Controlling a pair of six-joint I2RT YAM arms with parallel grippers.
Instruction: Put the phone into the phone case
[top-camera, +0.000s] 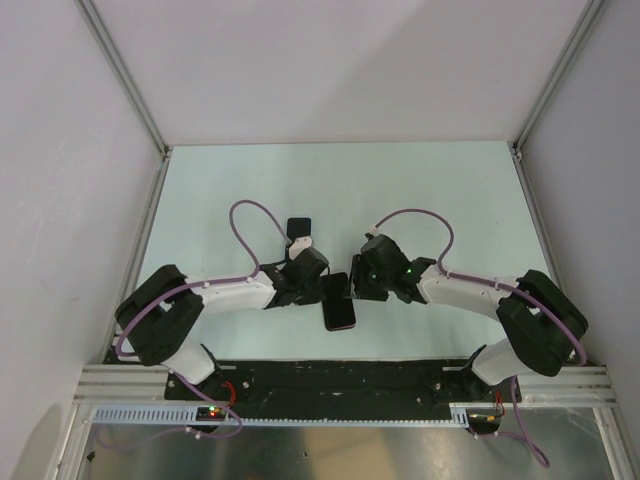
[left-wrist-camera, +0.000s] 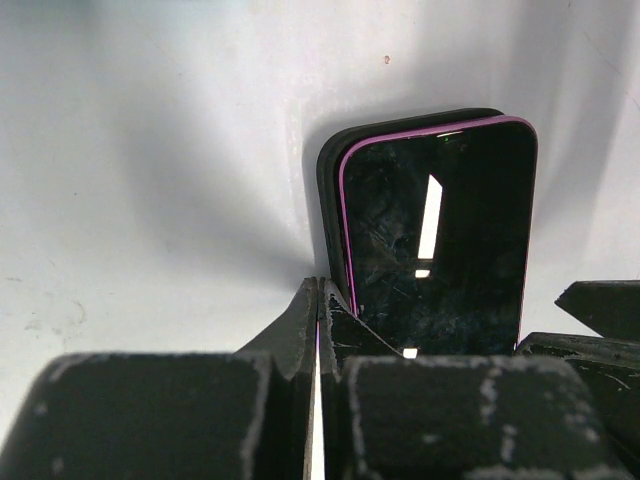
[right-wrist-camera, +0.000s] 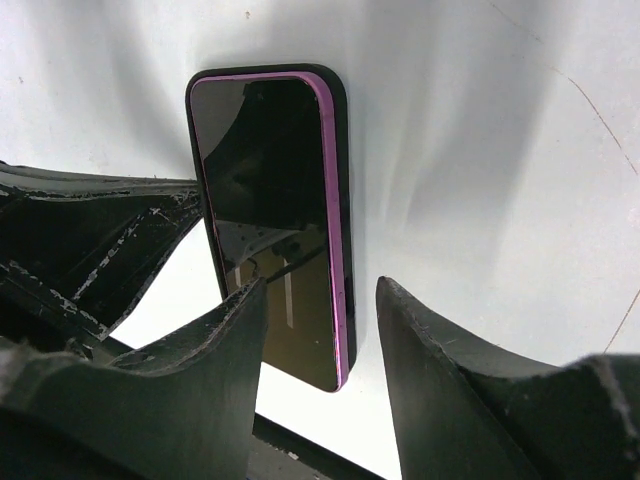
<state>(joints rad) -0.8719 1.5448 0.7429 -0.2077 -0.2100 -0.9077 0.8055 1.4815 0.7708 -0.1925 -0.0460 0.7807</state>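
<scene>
The phone (top-camera: 340, 312), with a black screen and a purple rim, lies flat on the table between my two grippers. In the left wrist view the phone (left-wrist-camera: 440, 240) lies in a black phone case (left-wrist-camera: 328, 165), whose rim shows along its left side and top. The right wrist view shows the phone (right-wrist-camera: 265, 150) with the case rim (right-wrist-camera: 342, 120) on its right. My left gripper (left-wrist-camera: 322, 285) (top-camera: 318, 288) is shut, its tips against the phone's left edge. My right gripper (right-wrist-camera: 320, 290) (top-camera: 354, 286) is open, one finger over the screen and one over the table beside the case.
The pale table (top-camera: 440, 200) is boxed in by white walls at the left, right and back. A black and metal rail (top-camera: 340, 380) with the arm bases runs along the near edge. Purple cables loop above both wrists.
</scene>
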